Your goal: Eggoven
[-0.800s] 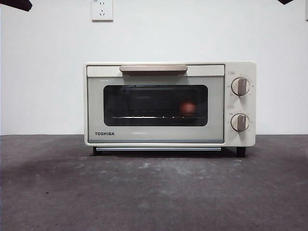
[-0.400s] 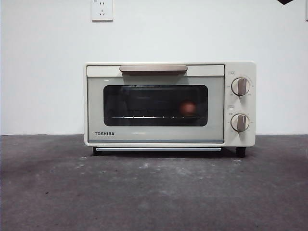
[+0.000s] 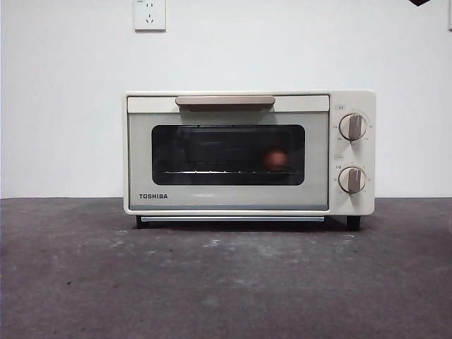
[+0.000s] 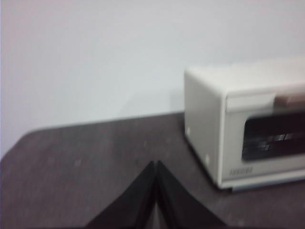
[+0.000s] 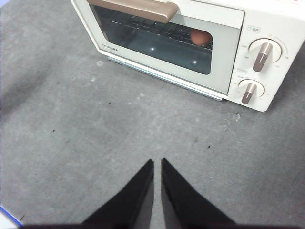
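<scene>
The cream TOSHIBA toaster oven [image 3: 247, 152] stands on the dark table with its glass door shut and the tan handle [image 3: 224, 101] at the top. The reddish-brown egg [image 3: 276, 158] lies inside on the rack, right of middle, seen through the glass; it also shows in the right wrist view [image 5: 201, 37]. My left gripper [image 4: 156, 164] is shut and empty, off the oven's left side [image 4: 205, 129]. My right gripper [image 5: 157, 162] is shut and empty, above the table in front of the oven [image 5: 224, 52].
Two knobs [image 3: 352, 126] [image 3: 352, 179] sit on the oven's right panel. A wall socket [image 3: 150, 14] is on the white wall behind. A black arm tip [image 3: 420, 2] shows at the top right corner. The grey tabletop [image 3: 226, 282] spreads in front.
The black arm tip at the top left corner of the front view has left the picture. The oven and egg have not moved.
</scene>
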Robot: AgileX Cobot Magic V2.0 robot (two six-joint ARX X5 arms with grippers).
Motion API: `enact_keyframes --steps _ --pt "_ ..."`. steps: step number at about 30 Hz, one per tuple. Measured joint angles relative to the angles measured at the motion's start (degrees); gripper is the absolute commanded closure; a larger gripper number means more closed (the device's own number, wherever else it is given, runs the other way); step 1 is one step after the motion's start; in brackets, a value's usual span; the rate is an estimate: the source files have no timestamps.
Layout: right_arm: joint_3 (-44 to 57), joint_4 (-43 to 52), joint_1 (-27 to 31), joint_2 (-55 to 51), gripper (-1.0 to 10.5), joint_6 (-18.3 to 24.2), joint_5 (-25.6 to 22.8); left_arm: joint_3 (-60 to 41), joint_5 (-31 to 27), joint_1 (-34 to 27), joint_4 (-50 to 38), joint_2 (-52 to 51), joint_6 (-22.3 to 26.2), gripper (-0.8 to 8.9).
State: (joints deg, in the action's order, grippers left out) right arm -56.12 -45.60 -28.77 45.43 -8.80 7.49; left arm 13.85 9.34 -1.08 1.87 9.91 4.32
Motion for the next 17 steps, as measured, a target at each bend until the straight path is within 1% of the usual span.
enact_keyframes --steps 5,10,15,17 --pt "0.00 0.00 0.00 -0.02 9.4 0.00 0.00 -7.10 -0.02 -0.02 1.33 -4.04 0.26 8.06" --pt "0.00 0.00 0.00 -0.02 9.4 0.00 0.00 -11.63 -0.02 -0.02 2.80 -7.58 0.26 8.06" --pt "0.00 0.00 0.00 -0.07 9.4 0.00 0.00 -12.02 -0.02 -0.02 5.03 -9.77 0.24 8.06" --pt "0.00 -0.02 0.00 -0.07 9.4 0.00 0.00 -12.04 -0.02 -0.02 7.41 -9.75 0.02 8.06"
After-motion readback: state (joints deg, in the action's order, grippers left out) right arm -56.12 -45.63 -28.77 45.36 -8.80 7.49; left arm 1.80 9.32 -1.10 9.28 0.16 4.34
